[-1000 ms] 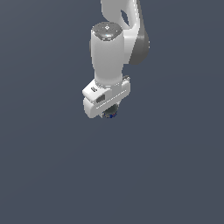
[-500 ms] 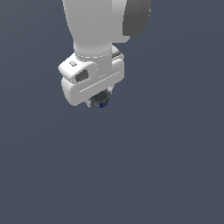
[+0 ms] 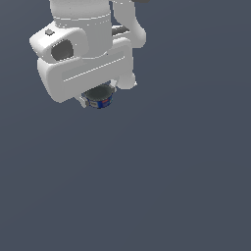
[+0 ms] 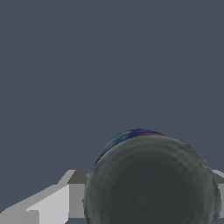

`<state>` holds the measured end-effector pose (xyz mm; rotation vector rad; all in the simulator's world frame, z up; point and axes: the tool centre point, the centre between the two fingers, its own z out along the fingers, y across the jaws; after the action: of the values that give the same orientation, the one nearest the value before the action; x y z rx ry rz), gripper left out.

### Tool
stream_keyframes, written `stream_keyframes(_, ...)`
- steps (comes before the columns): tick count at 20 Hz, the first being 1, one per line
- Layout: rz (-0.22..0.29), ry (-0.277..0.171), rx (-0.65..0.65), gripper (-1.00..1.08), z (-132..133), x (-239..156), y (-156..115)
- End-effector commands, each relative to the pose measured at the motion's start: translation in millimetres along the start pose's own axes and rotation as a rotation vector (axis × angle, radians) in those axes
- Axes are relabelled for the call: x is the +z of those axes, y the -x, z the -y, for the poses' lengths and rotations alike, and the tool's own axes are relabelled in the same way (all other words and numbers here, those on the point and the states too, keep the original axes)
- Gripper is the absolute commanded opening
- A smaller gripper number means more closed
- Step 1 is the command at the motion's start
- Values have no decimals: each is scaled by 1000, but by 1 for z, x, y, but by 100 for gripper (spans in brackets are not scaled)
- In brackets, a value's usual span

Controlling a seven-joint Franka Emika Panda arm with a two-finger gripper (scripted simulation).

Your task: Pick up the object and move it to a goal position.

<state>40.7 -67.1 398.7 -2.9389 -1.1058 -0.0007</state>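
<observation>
The white robot gripper [image 3: 98,100] clamps its fingers on the small round tin with a blue label and dark grey top [image 3: 99,101], carried aloft. A jerky move could slip it loose.

The white arm [image 3: 93,29] fills the upper part of the exterior view toward that view's left, its wrist pointing downward. The gripper [image 3: 99,100] hangs below the broad hand body, its fingers [image 4: 48,205] closed against the sides of the tin [image 3: 100,98].
</observation>
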Motion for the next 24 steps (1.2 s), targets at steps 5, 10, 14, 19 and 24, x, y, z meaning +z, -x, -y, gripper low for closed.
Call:
stream_keyframes(5,0,1,0,-100,-16,-35,0)
stream_keyframes(10,1,1,0,-100,-26,-56,0)
stream_keyframes(14,1,1,0,-100,-32,-69,-1)
stream_keyframes(19,1,1,1,-100,-39,-83,-1)
stream_keyframes(24,1,1,1,-100,-43,-92,-1)
